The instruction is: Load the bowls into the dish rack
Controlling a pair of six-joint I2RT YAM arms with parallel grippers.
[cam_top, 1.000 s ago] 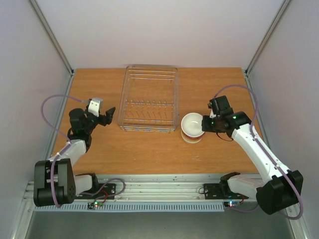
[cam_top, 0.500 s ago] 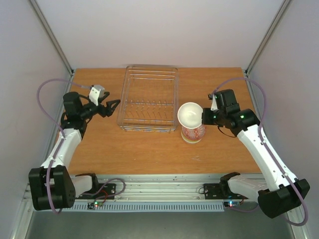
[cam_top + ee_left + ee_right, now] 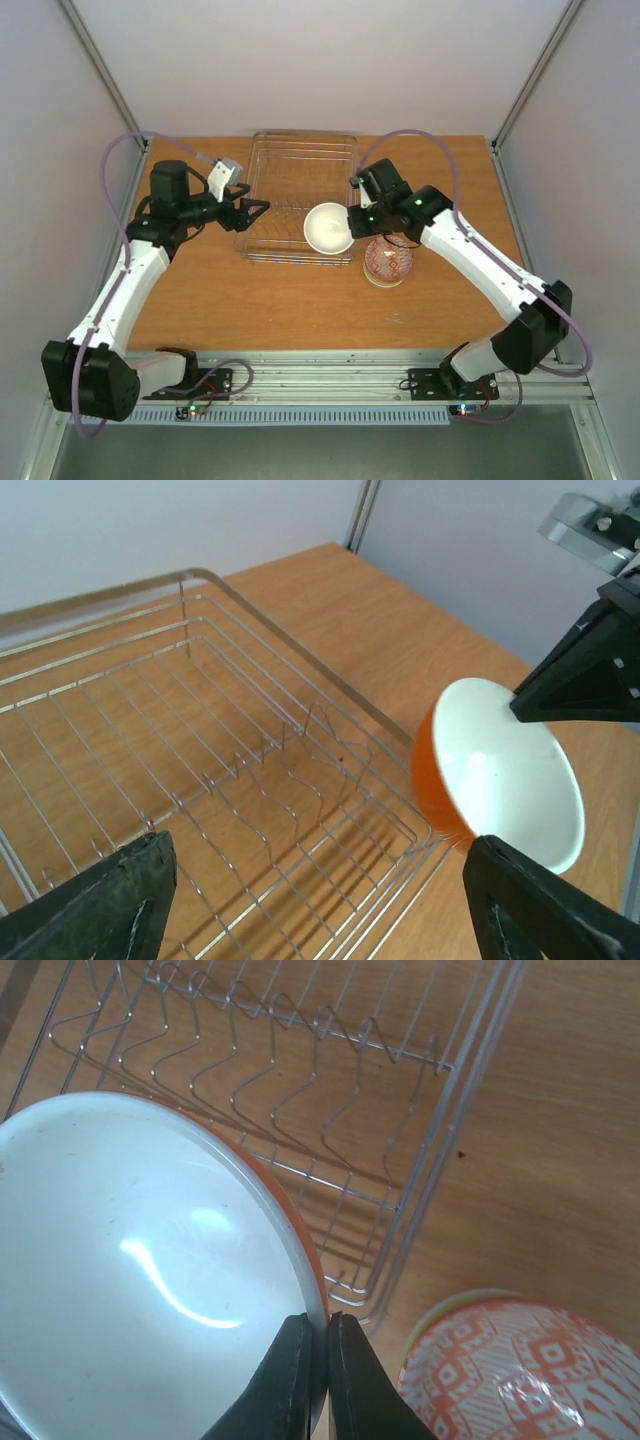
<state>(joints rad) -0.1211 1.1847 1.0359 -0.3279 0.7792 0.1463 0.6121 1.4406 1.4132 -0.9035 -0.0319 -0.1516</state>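
Orange bowl (image 3: 328, 227): tilted, rim pinched by right gripper (image 3: 318, 1335), over dish rack (image 3: 300, 160) near-right corner; prong row exposed alongside. Left gripper (image 3: 255, 213): fingers spread, at rack's left rim.

A brown wood-grain table (image 3: 290, 300) fills the centre of the top view. Pale walls (image 3: 320, 60) enclose it along the upper edge and both sides. Metal posts (image 3: 103, 72) run diagonally at the upper corners. A silvery rail (image 3: 330, 370) spans the lower part.

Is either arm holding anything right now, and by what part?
The right gripper pinches the orange bowl by its rim. The left gripper is open, empty.
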